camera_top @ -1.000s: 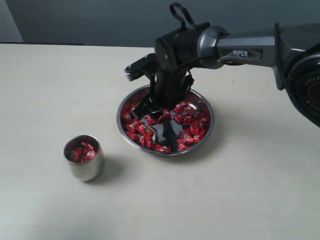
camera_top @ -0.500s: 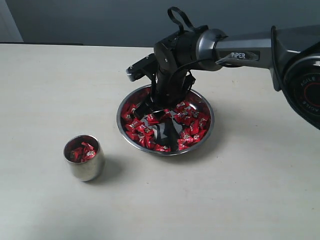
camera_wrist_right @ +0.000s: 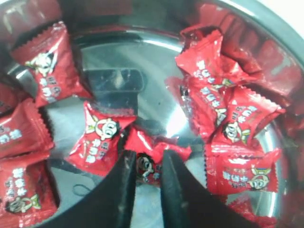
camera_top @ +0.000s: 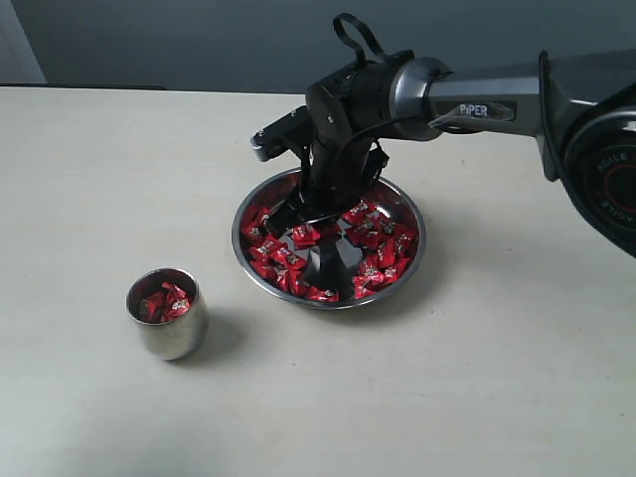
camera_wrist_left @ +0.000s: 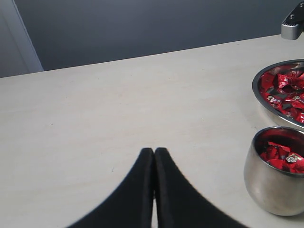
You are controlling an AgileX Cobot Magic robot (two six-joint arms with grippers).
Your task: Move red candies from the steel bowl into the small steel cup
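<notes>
Two steel vessels stand apart on the table (camera_top: pixel 477 388). At the left of the exterior view we see the small steel cup (camera_top: pixel 167 316), upright, with a few red candies (camera_top: pixel 165 298) lying inside it. The left wrist view shows the same cup close up beside the edge of the steel bowl (camera_top: pixel 421 243). It also gives us what the exterior view does not: the left end effector (camera_wrist_left: pixel 154 153), its two dark fingers pressed together with nothing between them, over bare table near the cup.

Toward the middle, the bowl holds most of the candies, spread in a ring around a patch of bare steel. The right arm (camera_top: pixel 477 99) reaches in from the right edge and bends down into the bowl.

From outside we can only see that the dark fingers of the right end effector (camera_wrist_right: pixel 147 159) dip among the wrappers. The right wrist view settles the grip: the two fingers are still closing over one red candy (camera_wrist_right: pixel 145 165), with a gap between their tips, just above the bowl's shiny floor. That close view also shows a small cartoon face printed on each wrapper, which appears only as a pale speck in the exterior view.
</notes>
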